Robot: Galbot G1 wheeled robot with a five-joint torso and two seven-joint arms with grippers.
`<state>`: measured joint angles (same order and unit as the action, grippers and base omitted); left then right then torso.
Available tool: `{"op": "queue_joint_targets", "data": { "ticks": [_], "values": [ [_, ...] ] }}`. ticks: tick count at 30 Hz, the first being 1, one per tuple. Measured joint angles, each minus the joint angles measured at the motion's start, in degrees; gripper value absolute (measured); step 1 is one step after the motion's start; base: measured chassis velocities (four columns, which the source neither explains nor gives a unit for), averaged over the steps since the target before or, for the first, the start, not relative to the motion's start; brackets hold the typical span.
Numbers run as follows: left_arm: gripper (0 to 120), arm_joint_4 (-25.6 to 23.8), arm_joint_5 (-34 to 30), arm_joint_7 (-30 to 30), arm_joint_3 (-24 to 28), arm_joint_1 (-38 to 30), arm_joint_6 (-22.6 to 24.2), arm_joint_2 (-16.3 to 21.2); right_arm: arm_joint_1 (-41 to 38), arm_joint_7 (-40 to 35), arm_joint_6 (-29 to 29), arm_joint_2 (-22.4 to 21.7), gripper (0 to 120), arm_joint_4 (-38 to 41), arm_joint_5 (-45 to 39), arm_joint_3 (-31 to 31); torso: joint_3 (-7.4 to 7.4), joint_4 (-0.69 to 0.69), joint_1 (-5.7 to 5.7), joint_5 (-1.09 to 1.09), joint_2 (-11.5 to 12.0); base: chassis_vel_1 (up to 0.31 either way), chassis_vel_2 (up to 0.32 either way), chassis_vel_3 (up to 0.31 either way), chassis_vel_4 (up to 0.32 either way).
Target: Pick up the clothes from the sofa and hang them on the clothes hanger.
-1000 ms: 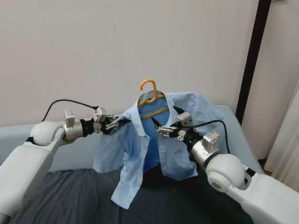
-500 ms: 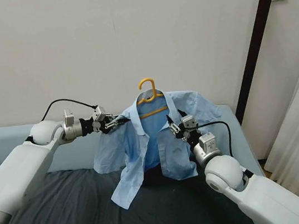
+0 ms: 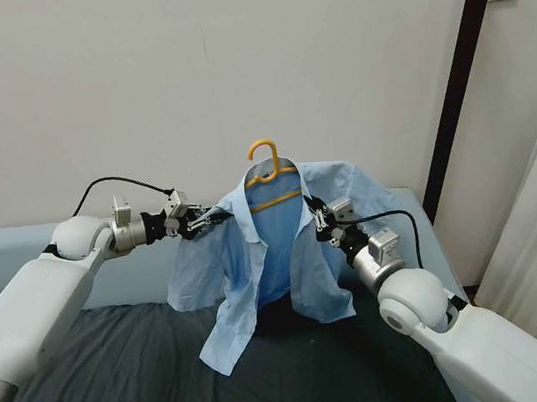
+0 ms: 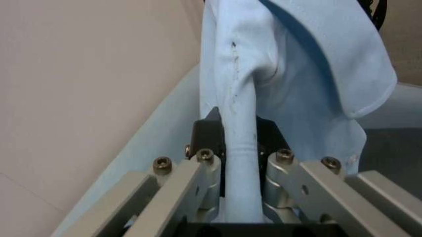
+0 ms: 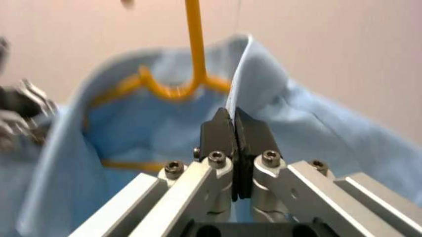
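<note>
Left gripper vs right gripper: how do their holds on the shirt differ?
Left gripper clamps a thick bunched fold of the shirt; right gripper pinches a thin front edge, pads almost touching. Left gripper reaches in sideways at shoulder height; right gripper comes up from below, at the front opening. Both are shut on the same blue shirt, which is draped over the orange hanger.

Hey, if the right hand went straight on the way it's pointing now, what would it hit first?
The blue shirt: the right hand is shut on its front edge, so cloth comes first. Past that edge the orange hanger looks next in line, though depth is hard to judge.
</note>
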<state>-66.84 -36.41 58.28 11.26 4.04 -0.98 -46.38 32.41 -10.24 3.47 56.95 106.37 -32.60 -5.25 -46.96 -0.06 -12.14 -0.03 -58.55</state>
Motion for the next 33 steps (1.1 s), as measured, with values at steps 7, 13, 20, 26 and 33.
{"op": "queue_joint_targets", "data": {
  "ticks": [7,13,20,26,33],
  "values": [
    [6,0.77,0.00,0.03,0.35,-0.74,0.00,-0.27,-0.93,7.40,-2.97,-1.48,0,2.25,-2.41,1.96,0.00,0.00,0.00,-0.01,0.00,0.000,0.000,0.000,0.000],
    [6,1.23,-1.27,-0.04,0.90,-1.80,0.05,-0.39,1.61,12.54,-3.42,-3.07,0,3.38,2.01,2.74,0.00,-0.01,0.00,0.00,0.00,0.000,0.000,0.000,0.000],
    [6,0.65,-3.72,0.32,1.82,-2.75,0.48,0.08,4.22,13.14,-3.36,-3.24,0,0.55,10.73,2.97,0.00,-0.01,0.00,0.01,0.00,0.000,0.000,0.000,0.000],
    [6,1.07,-4.20,2.56,2.31,-3.32,0.59,0.53,6.10,12.64,-4.18,-3.73,8,-0.32,14.21,2.08,0.00,0.00,0.00,0.00,0.00,0.000,0.000,0.000,0.000],
    [6,7.10,-3.86,10.64,4.81,-8.05,0.39,-0.56,9.76,19.99,-11.57,-8.00,35,0.91,8.40,1.09,0.00,-0.01,0.00,0.02,0.00,0.000,0.000,0.000,0.000]
  ]
}}
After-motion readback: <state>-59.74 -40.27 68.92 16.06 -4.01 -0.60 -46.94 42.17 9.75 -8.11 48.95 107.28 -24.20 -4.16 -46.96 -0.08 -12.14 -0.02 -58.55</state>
